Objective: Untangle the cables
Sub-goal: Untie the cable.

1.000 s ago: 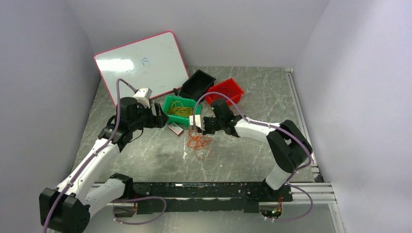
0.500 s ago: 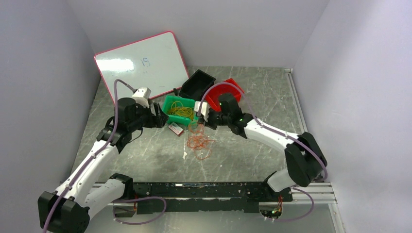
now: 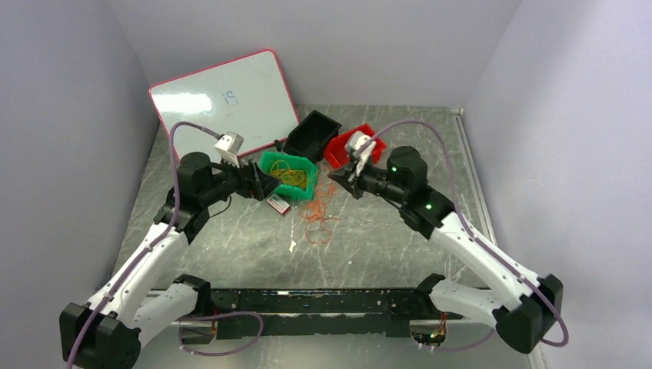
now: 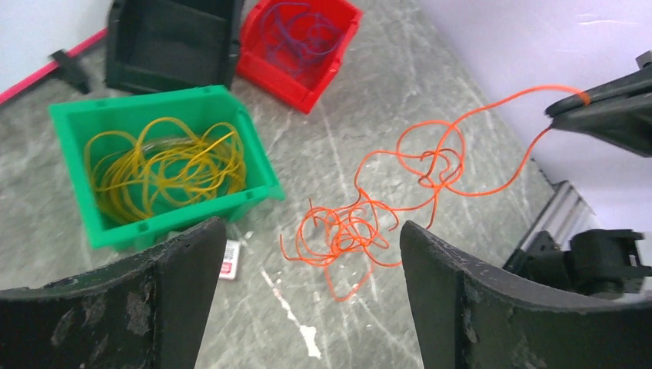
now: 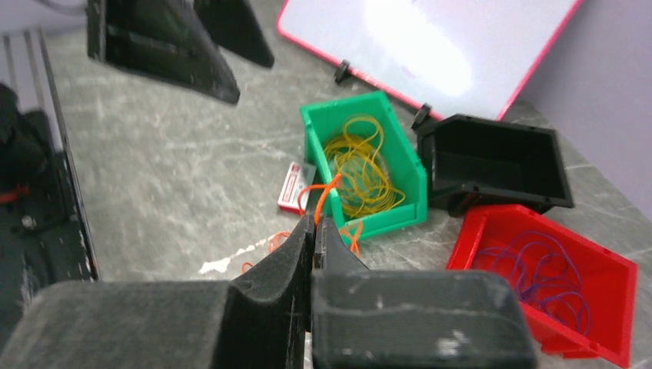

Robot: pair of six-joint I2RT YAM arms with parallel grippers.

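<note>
Grey tabletop (image 3: 231,238): orange cables (image 4: 350,227) slant upward into the pinching right tool (image 5: 314,227).

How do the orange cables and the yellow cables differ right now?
The orange cables lie on the bare table; the yellow cables sit inside the green bin. One orange strand is pinched in the shut right gripper and drawn upward; no gripper touches the yellow cables. The orange cables trail out in a knot; the yellow cables are coiled together. Both are thin flexible loops.
</note>
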